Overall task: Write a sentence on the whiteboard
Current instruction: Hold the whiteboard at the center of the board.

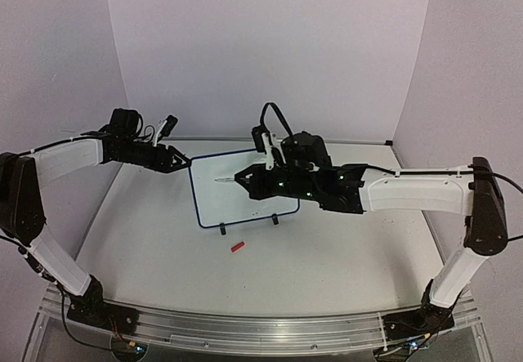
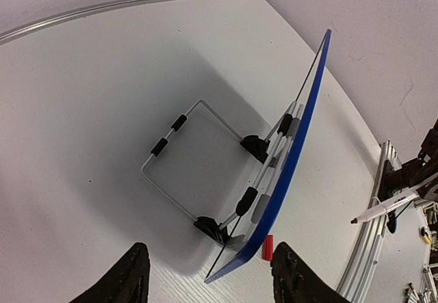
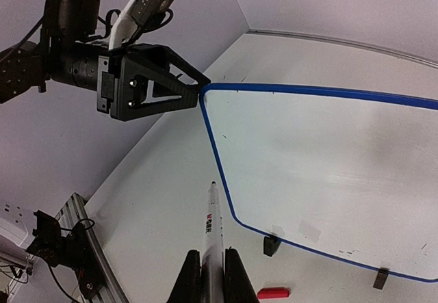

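The whiteboard (image 1: 231,204) stands on its two black feet mid-table, and its blue-framed face (image 3: 328,159) is blank apart from faint smudges. No sentence shows on it. My left gripper (image 1: 181,163) is open, with its fingers on either side of the board's upper left corner (image 2: 210,248). It also shows in the right wrist view (image 3: 198,89). My right gripper (image 3: 212,252) is shut on a white marker (image 3: 213,214). The uncapped tip points at the board's left edge, just short of the frame. The marker (image 1: 225,181) hovers in front of the board's left part.
A red marker cap (image 1: 238,248) lies on the table in front of the board; it also shows in the right wrist view (image 3: 274,293). The board's wire stand (image 2: 171,154) props it from behind. Walls close the table at the back and sides. An aluminium rail (image 1: 261,329) runs along the near edge.
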You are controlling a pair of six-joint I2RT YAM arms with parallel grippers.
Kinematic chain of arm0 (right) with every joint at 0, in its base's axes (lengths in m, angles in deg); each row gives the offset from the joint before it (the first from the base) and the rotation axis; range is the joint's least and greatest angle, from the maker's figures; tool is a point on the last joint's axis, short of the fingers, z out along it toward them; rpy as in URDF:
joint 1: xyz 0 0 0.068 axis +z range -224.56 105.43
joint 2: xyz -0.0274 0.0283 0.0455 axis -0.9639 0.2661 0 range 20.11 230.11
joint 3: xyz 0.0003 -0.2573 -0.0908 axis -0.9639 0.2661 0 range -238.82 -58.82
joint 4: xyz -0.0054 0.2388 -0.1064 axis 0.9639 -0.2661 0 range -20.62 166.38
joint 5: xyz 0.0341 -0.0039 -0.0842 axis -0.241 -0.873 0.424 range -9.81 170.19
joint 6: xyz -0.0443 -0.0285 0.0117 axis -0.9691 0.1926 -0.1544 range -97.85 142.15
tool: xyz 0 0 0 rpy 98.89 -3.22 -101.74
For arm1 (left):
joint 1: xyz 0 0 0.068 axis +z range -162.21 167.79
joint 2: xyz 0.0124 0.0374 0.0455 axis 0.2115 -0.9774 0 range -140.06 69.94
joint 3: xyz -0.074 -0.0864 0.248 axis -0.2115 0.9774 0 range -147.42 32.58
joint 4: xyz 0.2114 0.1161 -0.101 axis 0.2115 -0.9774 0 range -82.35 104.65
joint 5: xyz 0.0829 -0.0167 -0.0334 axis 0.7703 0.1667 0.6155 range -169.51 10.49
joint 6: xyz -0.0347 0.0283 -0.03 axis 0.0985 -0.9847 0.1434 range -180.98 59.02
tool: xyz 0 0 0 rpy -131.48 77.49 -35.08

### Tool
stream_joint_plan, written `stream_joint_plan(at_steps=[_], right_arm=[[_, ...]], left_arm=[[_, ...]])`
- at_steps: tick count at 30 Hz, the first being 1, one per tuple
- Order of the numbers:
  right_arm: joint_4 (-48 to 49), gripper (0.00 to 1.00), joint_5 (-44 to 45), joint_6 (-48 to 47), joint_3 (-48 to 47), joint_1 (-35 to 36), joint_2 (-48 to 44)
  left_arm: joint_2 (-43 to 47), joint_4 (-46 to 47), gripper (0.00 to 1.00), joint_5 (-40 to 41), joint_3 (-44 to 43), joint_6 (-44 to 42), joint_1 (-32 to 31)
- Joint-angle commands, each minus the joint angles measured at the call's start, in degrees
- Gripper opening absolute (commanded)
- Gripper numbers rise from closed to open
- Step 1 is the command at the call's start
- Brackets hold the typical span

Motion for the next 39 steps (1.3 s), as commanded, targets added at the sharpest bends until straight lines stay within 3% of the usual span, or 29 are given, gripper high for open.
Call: stream_joint_plan(at_steps=[1,6,14,26,39], right_arm=[[3.3,0.0,3.4,-1.6,-3.7,0.7,2.9],[4.5,0.0,4.2,-2.7,-5.5,1.6,4.6],[5.5,0.0,10.1,-4.0,-8.6,2.5,7.4],[5.5,0.0,10.9,-4.4,-12.4,2.6,11.4],[6.1,0.0,10.4,-4.6,-15.5,2.6,14.3]], left_arm=[[-1.7,2.2,0.56,-3.6,-0.9,0.5,0.3],[-0.9,3.5,0.53,-5.1,-0.1,0.9,0.3],[-0.1,5.0,0.39,-7.6,0.6,1.3,0.3],[0.0,5.6,0.19,-9.9,0.9,0.7,0.2],[0.7,5.3,0.06,-9.0,1.3,-1.1,-0.3]])
